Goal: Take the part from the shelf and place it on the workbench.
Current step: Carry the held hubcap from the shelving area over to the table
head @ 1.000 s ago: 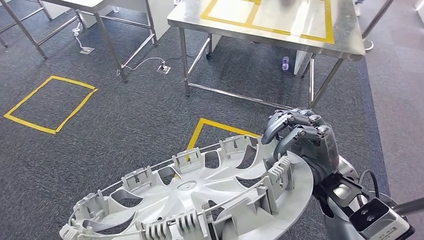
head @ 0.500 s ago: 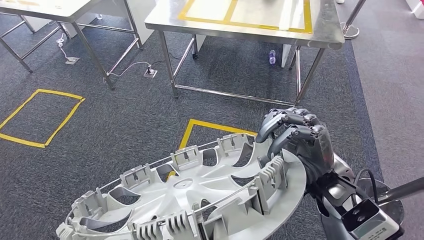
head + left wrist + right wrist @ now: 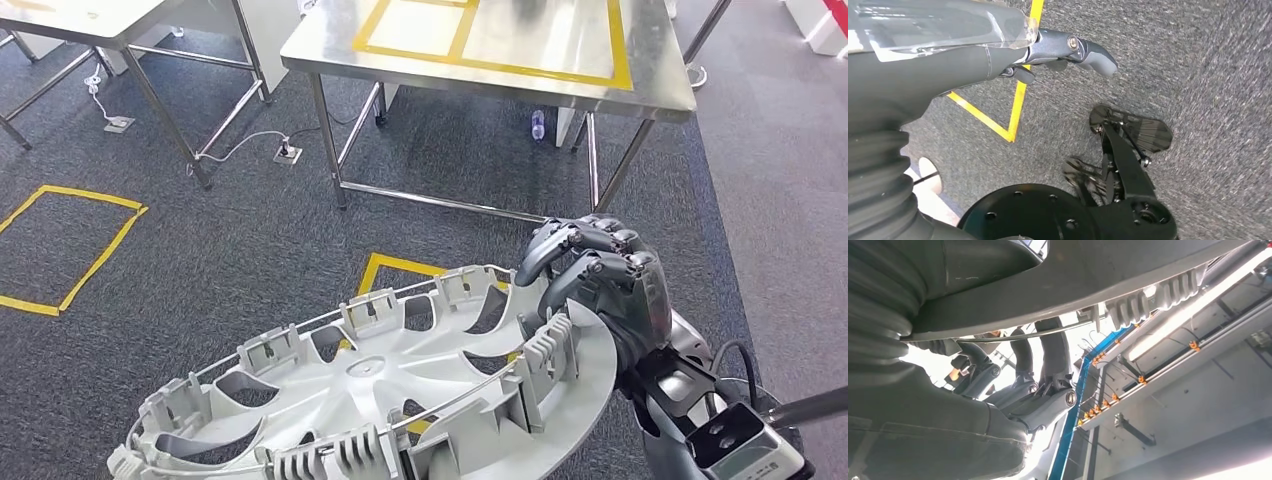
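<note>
The part is a large silver-grey wheel cover (image 3: 380, 390), held inner side up and tilted low in the head view. My right hand (image 3: 600, 275) grips its rim at the right edge, fingers curled over the clips. In the right wrist view the cover's rim (image 3: 1128, 275) lies across my right hand's dark fingers (image 3: 1048, 355). The steel workbench (image 3: 480, 78), marked with yellow tape rectangles, stands ahead across the carpet. In the left wrist view my left hand (image 3: 1068, 47) hangs over the floor with its thumb stretched out and nothing in it.
A second steel table (image 3: 80, 20) stands at the far left. Yellow tape squares (image 3: 60, 245) mark the grey carpet, one just beyond the cover (image 3: 400, 270). A floor socket with a cable (image 3: 285, 153) lies between the two tables, and a bottle (image 3: 540, 122) lies under the workbench. A pole (image 3: 700, 40) rises at the right.
The whole view has shifted: the workbench and floor marks have slid left in the picture as the camera moved. The wheel cover stays in my right hand's grip.
</note>
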Controlling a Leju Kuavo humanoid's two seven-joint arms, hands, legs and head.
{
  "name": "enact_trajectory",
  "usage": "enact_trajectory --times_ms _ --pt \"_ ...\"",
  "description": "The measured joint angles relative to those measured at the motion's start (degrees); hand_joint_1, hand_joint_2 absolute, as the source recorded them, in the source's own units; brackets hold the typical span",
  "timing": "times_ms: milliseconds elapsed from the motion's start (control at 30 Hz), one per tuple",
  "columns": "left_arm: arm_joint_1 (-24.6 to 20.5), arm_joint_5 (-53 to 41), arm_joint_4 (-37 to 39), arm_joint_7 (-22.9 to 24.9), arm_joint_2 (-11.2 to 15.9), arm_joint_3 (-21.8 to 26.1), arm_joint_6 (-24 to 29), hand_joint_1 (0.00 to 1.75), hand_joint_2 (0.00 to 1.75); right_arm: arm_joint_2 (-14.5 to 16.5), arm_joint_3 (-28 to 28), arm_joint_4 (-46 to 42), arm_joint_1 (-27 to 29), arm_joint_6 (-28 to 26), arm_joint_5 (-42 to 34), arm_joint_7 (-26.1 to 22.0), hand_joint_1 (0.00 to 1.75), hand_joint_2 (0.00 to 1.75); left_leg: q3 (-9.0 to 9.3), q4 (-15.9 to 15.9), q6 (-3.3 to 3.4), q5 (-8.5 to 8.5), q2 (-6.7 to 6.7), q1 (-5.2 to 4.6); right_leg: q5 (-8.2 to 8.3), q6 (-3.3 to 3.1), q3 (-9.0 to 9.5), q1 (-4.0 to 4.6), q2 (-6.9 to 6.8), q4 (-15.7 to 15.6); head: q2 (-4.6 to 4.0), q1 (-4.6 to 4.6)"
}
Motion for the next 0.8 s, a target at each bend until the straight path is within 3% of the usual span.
enact_trajectory --times_ms 67,100,133,167,233,267,333,367,433,467,533,567,600,633,733,767,800 --pt "0.10 0.00 0.00 0.01 -0.01 0.00 0.00 0.00 1.75 -0.13 -0.02 0.00 0.15 -0.10 -0.01 -0.02 1.75 1.75 1.96 -0.01 -0.02 -1.63 -0.11 0.01 -4.03 0.23 -4.42 -0.06 -0.06 2.16 0.00 0.04" --pt "0.13 0.00 0.00 0.01 -0.02 0.00 0.00 0.00 1.75 -0.23 -0.03 0.00 0.21 -0.12 -0.02 -0.02 1.75 1.75 3.09 -0.01 -0.11 -2.51 -0.20 0.02 -5.04 0.24 -5.53 -0.10 -0.11 1.00 0.00 0.03" --pt "0.14 0.00 0.00 0.01 -0.02 0.00 0.00 0.00 1.75 -0.33 -0.04 0.00 0.28 -0.13 -0.03 -0.03 1.75 1.75 4.31 -0.01 -0.25 -3.48 -0.27 0.02 -4.16 0.17 -6.01 -0.14 -0.24 -1.52 0.00 0.05" --pt "0.17 0.00 0.00 0.01 -0.02 0.00 0.00 0.00 1.75 -0.40 -0.05 0.03 0.40 -0.14 -0.05 -0.05 1.75 1.75 5.34 -0.02 -0.46 -4.54 -0.32 0.01 -0.71 0.02 -6.15 -0.16 -0.56 -4.95 0.00 0.08" --pt "0.26 0.00 0.00 0.01 -0.01 0.00 0.01 0.00 1.75 -0.54 -0.08 0.12 0.80 -0.18 -0.14 -0.15 1.75 1.75 7.36 0.12 -1.08 -6.91 -0.36 -0.19 7.70 -0.46 -5.91 0.01 -1.37 -10.37 0.00 0.07" --pt "0.27 0.00 0.00 0.01 0.01 0.00 0.02 0.00 1.75 -0.57 -0.10 0.14 0.96 -0.19 -0.19 -0.19 1.75 1.75 8.35 0.10 -1.47 -7.89 -0.30 -0.27 10.44 -0.79 -5.66 0.13 -1.58 -11.43 0.00 -0.01" --pt "-0.07 0.01 0.00 0.01 0.02 0.00 0.04 0.00 1.75 -0.56 -0.14 0.01 0.87 -0.20 -0.22 -0.22 1.75 1.75 8.95 1.53 -2.23 -7.81 -0.14 -0.27 10.68 -1.63 -4.67 0.28 -1.41 -11.22 0.00 -0.14" --pt "-0.36 0.01 0.01 0.00 -0.02 -0.01 0.04 0.00 1.75 -0.54 -0.17 -0.12 0.68 -0.21 -0.22 -0.25 1.75 1.75 7.80 4.13 -2.52 -6.43 -0.08 -0.19 10.15 -2.11 -4.07 0.23 -1.23 -11.33 0.00 -0.17" --pt "-0.78 0.02 0.03 -0.04 -0.13 -0.02 0.02 0.00 1.75 -0.43 -0.16 -0.28 0.44 -0.21 -0.28 -0.35 1.75 1.75 2.37 11.95 -2.91 -4.05 -0.07 -0.08 9.07 -2.87 -2.52 0.08 -1.00 -11.92 0.00 -0.27" --pt "-0.77 0.02 0.04 -0.06 -0.19 -0.02 0.01 0.00 1.75 -0.39 -0.16 -0.30 0.42 -0.21 -0.31 -0.40 1.75 1.75 -0.60 15.39 -3.03 -4.56 -0.07 -0.06 8.39 -3.11 -1.72 0.08 -0.86 -12.16 0.00 -0.29" --pt "-0.53 0.02 0.04 -0.09 -0.18 -0.02 0.02 0.00 1.75 -0.39 -0.15 -0.29 0.43 -0.21 -0.34 -0.43 1.75 1.75 -5.30 18.45 -3.17 -9.20 -0.07 -0.06 6.89 -3.30 0.00 0.12 -0.46 -12.33 0.00 -0.31" --pt "-0.41 0.01 0.04 -0.09 -0.16 -0.01 0.02 0.00 1.75 -0.41 -0.16 -0.28 0.43 -0.20 -0.34 -0.43 1.75 1.75 -6.84 18.22 -3.16 -11.48 -0.07 -0.06 6.08 -3.32 0.97 0.15 -0.27 -12.34 0.00 -0.31" --pt "-0.34 0.01 0.04 -0.09 -0.14 -0.01 0.02 0.00 1.75 -0.42 -0.17 -0.28 0.43 -0.20 -0.36 -0.43 1.75 1.75 -7.80 16.87 -3.09 -12.45 -0.07 -0.08 5.25 -3.30 2.03 0.19 -0.12 -12.35 0.00 -0.31" --pt "-0.29 0.00 0.04 -0.10 -0.13 -0.01 0.02 0.00 1.75 -0.42 -0.17 -0.28 0.43 -0.20 -0.38 -0.44 1.75 1.75 -8.20 14.50 -2.91 -11.52 -0.07 -0.13 4.43 -3.26 3.11 0.25 -0.03 -12.36 0.00 -0.30" --pt "-0.01 -0.01 0.04 -0.15 -0.03 -0.01 0.04 0.00 1.75 -0.43 -0.18 -0.18 0.36 -0.18 -0.48 -0.52 1.75 1.75 -7.65 5.87 -1.86 -1.38 -0.34 -0.63 2.17 -2.78 5.64 0.48 0.23 -12.40 0.00 -0.25" --pt "0.09 -0.03 0.04 -0.16 0.01 -0.01 0.04 0.00 1.75 -0.43 -0.19 -0.14 0.31 -0.16 -0.52 -0.55 1.75 1.75 -7.26 4.44 -1.51 1.20 -0.51 -0.79 1.63 -2.47 6.15 0.56 0.39 -12.45 0.00 -0.26" --pt "0.15 -0.04 0.04 -0.19 0.06 -0.01 0.04 0.00 1.75 -0.43 -0.20 -0.10 0.26 -0.15 -0.55 -0.58 1.75 1.75 -6.88 3.95 -1.24 2.28 -0.66 -0.87 1.47 -2.08 6.51 0.66 0.57 -12.21 0.00 -0.26"
